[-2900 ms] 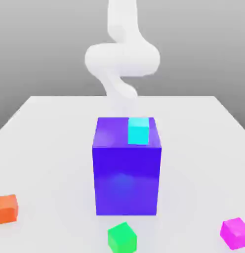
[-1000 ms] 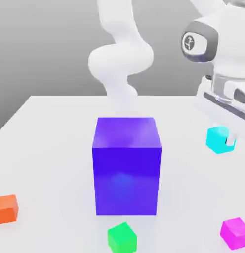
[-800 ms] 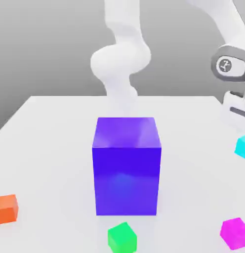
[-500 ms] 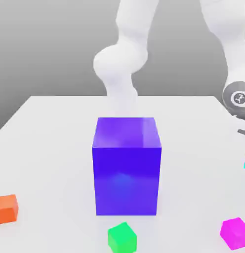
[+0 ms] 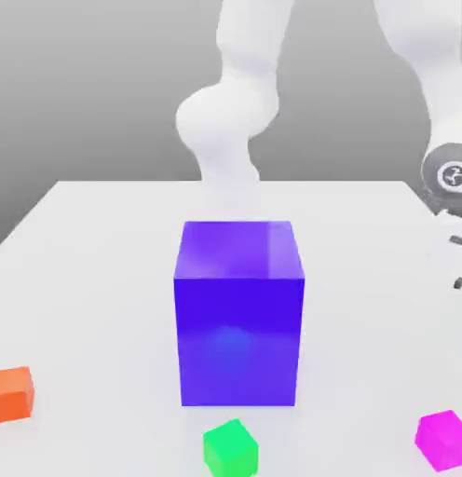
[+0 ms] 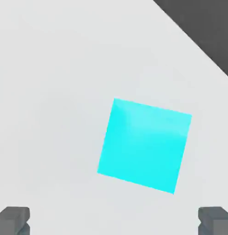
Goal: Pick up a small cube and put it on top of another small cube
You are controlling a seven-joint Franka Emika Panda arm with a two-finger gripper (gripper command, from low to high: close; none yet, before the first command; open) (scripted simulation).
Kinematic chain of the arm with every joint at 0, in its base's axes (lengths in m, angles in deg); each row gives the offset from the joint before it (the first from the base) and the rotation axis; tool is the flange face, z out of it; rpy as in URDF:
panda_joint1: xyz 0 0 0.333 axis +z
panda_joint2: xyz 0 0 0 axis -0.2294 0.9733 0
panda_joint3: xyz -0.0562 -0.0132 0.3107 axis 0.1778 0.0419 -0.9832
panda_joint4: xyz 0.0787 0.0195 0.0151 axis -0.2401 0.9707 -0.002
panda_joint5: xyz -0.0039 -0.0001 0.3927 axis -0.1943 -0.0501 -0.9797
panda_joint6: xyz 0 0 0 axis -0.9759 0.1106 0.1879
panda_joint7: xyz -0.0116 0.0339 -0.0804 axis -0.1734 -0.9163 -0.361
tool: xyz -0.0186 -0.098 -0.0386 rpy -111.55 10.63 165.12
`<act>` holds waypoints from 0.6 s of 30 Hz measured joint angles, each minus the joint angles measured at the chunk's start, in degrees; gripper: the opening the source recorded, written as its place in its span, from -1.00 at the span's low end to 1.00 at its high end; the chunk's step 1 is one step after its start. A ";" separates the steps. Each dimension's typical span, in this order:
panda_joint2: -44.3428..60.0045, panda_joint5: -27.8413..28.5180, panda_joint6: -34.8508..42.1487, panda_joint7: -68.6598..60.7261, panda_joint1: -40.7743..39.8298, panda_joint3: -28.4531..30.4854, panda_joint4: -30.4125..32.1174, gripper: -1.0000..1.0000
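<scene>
White arm rises behind the big blue block, loops up out of the top of the exterior view and comes back down at that view's right edge, where the wrist with its round dark joint cap sits low over the table. Hand is cut off by the frame edge there, only small dark bits below the wrist show

Hand view looks straight down on the table. Two dark grey fingertips stand far apart at opposite corners of that picture, so the gripper is spread wide and holds nothing. Cyan cube lies flat on the white table, top face to the camera, turned a little askew against the line between the fingertips. It sits apart from both tips, touching neither, in line with the gap between them but off to one side of the tip line rather than in it. Table edge with dark floor beyond it runs near the cube

Exterior view, other stuff: blue block stands mid-table, top bare. Green cube just in front of it, orange cube at the view's left edge, magenta cube at the front right corner, all on the table and well apart from each other
</scene>
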 joint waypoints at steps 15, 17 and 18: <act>13.24 -7.73 -3.29 -7.25 -16.65 6.40 -10.25 -1.00; 13.24 -7.73 -3.19 -7.25 -16.66 6.40 -10.25 -1.00; 14.05 -7.94 -3.81 -7.40 -16.85 6.21 -10.44 -1.00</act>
